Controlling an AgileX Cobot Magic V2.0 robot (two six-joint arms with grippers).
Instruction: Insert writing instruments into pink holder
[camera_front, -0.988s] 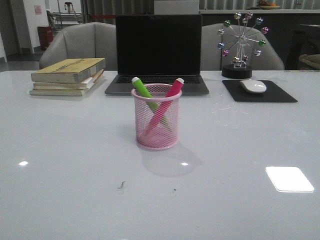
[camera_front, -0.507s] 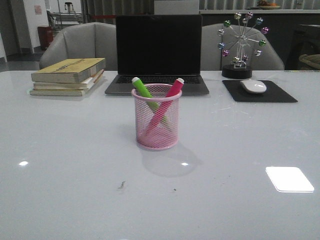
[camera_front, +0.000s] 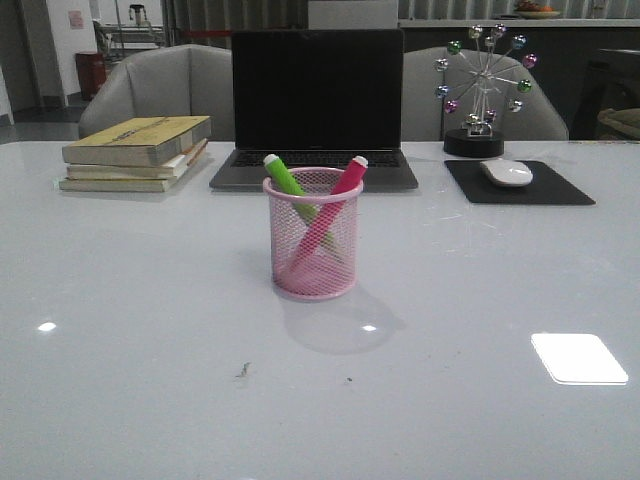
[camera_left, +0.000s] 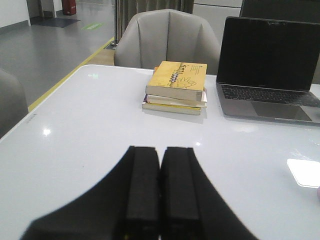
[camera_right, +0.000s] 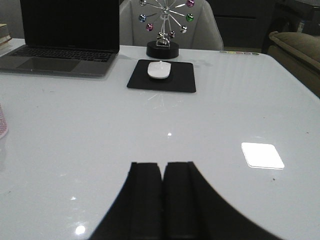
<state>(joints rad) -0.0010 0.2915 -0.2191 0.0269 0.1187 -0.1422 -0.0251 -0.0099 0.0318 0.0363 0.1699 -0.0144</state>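
No change across the last second: green pen (camera_front: 283, 174) and pink pen (camera_front: 348, 177) sit crossed inside the pink holder (camera_front: 313, 234), mid-table in front of the laptop (camera_front: 316, 100). Left gripper (camera_left: 159, 165) and right gripper (camera_right: 163, 180) fingers closed, empty, retracted. Task looks complete.

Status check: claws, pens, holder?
Left claw shut, empty. Right claw shut, empty. Green pen and pink pen both lean crossed inside pink holder. Nothing in the way.
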